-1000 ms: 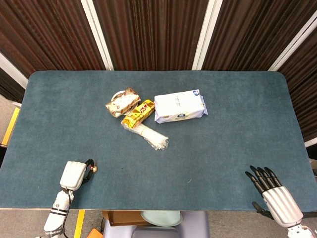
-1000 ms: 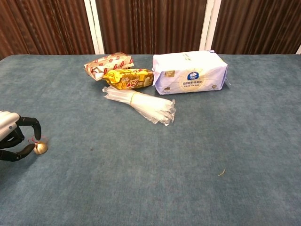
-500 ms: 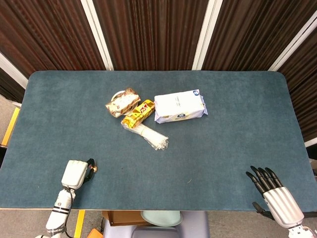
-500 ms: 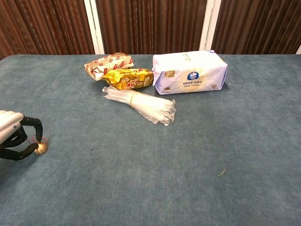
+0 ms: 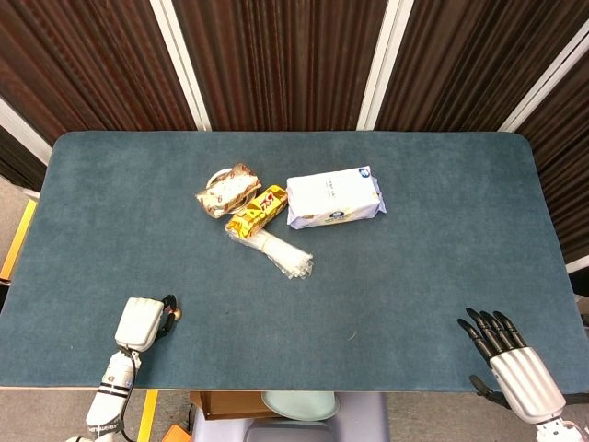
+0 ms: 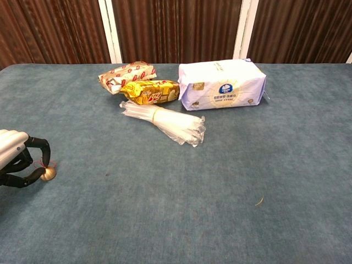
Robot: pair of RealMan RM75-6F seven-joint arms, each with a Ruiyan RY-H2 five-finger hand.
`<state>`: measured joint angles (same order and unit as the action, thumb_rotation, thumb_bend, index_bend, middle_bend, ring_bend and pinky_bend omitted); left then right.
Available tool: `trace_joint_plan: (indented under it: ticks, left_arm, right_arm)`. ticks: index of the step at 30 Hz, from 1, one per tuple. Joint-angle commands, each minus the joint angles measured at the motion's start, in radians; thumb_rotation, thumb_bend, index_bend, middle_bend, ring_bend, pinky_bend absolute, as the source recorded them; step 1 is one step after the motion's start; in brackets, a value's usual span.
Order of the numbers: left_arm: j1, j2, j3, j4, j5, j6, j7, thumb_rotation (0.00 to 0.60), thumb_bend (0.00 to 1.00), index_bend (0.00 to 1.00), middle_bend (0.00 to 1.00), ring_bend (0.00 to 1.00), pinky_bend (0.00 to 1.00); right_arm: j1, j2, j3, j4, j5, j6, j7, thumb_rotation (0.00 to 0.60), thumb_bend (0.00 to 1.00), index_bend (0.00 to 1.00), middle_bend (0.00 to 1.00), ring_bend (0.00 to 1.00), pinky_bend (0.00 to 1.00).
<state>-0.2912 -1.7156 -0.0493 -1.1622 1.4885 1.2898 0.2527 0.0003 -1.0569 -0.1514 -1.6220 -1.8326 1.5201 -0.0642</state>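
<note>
Far left, near the front edge of the table: left hand, fingers curled in, pinching a small gold ball at the tips, low over the cloth. Ball just right of that palm, too round for any long axis. Mid-table, close together: snack packs, clear sleeve, tissue pack. Far right: right hand, fingers spread, holding nothing, much farther from the ball.

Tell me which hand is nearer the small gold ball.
Left. The left hand pinches the small gold ball at the table's near-left edge; the right hand rests far across, at the near-right corner.
</note>
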Motion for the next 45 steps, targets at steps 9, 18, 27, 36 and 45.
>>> trace_joint_plan:
  ticks: [9,18,27,36,45]
  left_arm:
    - [-0.003,0.004,0.006,-0.008,-0.003,0.006,0.004,0.600,0.43,0.58,1.00,1.00,1.00]
    - [-0.007,-0.001,0.011,-0.009,-0.008,0.003,0.016,0.600,0.43,0.62,1.00,1.00,1.00]
    - [-0.007,-0.005,0.010,-0.006,-0.009,0.011,0.015,0.600,0.44,0.78,1.00,1.00,1.00]
    - [-0.008,-0.009,0.011,0.003,-0.004,0.025,0.005,0.600,0.43,0.86,1.00,1.00,1.00]
    - [-0.007,-0.014,0.010,0.014,0.002,0.040,-0.006,0.600,0.43,0.90,1.00,1.00,1.00]
  right_arm:
    - [0.000,-0.001,0.000,-0.003,0.004,-0.004,-0.009,0.600,0.36,0.00,0.00,0.00,0.00]
    - [-0.001,0.000,0.000,-0.002,0.003,-0.002,-0.005,0.600,0.36,0.00,0.00,0.00,0.00]
    - [-0.001,-0.001,0.000,-0.001,0.002,-0.001,-0.008,0.600,0.36,0.00,0.00,0.00,0.00]
    - [-0.002,-0.002,-0.001,-0.001,0.002,-0.002,-0.011,0.600,0.36,0.00,0.00,0.00,0.00]
    - [-0.003,-0.003,-0.001,0.000,0.000,0.000,-0.013,0.600,0.36,0.00,0.00,0.00,0.00]
